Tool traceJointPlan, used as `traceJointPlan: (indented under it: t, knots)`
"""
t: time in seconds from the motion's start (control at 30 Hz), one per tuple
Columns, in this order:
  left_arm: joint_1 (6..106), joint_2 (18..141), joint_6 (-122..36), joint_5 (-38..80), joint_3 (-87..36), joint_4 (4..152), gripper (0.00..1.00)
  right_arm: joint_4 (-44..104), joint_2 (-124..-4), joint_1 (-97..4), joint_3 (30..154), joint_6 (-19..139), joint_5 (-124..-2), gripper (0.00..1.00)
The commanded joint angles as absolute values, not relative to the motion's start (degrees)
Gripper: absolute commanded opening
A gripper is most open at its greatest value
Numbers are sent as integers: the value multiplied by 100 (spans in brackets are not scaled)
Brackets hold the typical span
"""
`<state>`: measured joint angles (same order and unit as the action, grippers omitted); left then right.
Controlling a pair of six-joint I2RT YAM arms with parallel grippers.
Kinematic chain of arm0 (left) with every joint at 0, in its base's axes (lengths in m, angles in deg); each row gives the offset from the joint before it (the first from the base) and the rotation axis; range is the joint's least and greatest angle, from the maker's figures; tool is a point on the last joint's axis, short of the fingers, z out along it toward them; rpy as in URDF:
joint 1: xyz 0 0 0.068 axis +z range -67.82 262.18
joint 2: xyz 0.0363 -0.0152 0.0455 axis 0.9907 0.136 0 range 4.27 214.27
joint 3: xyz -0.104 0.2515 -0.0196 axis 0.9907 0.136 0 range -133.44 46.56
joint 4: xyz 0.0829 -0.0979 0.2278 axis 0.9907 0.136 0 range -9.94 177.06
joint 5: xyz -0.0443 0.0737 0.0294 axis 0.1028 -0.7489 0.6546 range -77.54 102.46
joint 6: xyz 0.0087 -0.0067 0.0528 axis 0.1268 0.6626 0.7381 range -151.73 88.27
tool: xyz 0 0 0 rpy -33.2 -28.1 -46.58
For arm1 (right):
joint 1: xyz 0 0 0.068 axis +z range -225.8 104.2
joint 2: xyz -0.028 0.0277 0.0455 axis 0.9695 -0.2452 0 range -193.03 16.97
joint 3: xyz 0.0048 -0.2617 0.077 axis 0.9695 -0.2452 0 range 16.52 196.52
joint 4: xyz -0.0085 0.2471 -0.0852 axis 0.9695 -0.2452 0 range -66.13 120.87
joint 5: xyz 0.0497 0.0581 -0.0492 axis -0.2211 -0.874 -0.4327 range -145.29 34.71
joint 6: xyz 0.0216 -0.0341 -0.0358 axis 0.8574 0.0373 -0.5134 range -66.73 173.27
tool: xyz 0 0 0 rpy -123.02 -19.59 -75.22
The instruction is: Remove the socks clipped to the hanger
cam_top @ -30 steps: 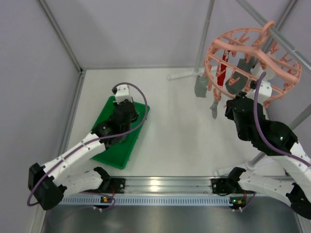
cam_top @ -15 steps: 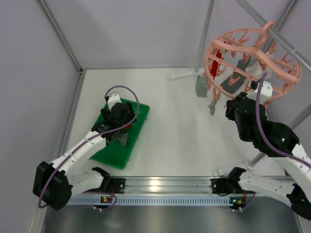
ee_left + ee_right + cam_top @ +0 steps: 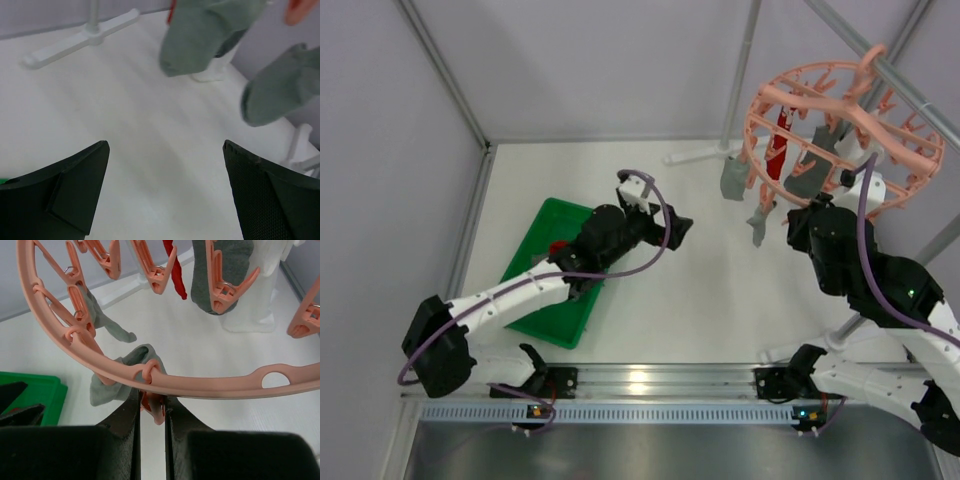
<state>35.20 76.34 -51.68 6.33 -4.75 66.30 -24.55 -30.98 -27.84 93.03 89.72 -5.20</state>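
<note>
The left arm (image 3: 520, 295) lies low and long from its base across the green tray (image 3: 550, 222) to mid-table, wrist turned toward the rack; the left gripper (image 3: 677, 228) stands wide apart, its two dark fingers (image 3: 65, 195) at the edges of the wrist view with only bare table (image 3: 150, 125) between them; the right arm (image 3: 865, 275) is raised with its elbow bent, and the right gripper (image 3: 152, 415) is pinched nearly together on a pink clip (image 3: 154, 407) just under the ring of the hanger (image 3: 200, 386); from above, that grip is hidden by the wrist and the ring; the hanger hangs at the far right, with grey socks (image 3: 733, 180) and a red sock (image 3: 780, 135) dangling from its clips; a red scrap (image 3: 558, 247) in the tray is mostly covered by the left arm, too little to name; the rack's white foot (image 3: 82, 40) stands behind the hanging socks.
</note>
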Motion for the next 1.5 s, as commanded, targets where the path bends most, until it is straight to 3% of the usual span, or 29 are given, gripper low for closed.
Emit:
traceJointPlan:
  t: [0.0,0.27,0.67,1.0,1.07,1.1,1.17,1.27,1.3,1.47]
  knots:
    - [2781,8019,-4633,1509,-801,5160,99,-2767,-3058,-2676,9466,9045,-660,0]
    - [2356,8828,-4035,2150,-951,3824,99,-2933,-2979,-2676,9598,9071,-695,0]
    - [2198,10147,-4131,2414,-2181,3788,99,-3021,-2935,-2667,9615,9115,-651,0]
    - [1899,10762,-4359,1476,-2691,3673,98,-2986,-3049,-2676,9607,9150,-686,0]
    - [1890,10867,-4412,1029,-2805,3682,82,-2995,-3067,-2676,9615,9151,-695,1]
    - [1890,10894,-4491,887,-2823,3682,51,-3004,-3076,-2676,9615,9151,-695,8]
    - [1881,10947,-4553,553,-2823,3699,1,-3012,-3102,-2676,9668,9133,-774,21]
    - [1872,10956,-4588,148,-2753,3735,0,-3118,-3050,-2667,9773,9203,-827,70]
    - [1846,10895,-4510,-1,-2718,3726,0,-3092,-2989,-2676,9774,9255,-879,99]
    - [1513,10728,-3869,-1020,-2621,3726,0,-2662,-2287,-2676,9537,9187,-1536,99]
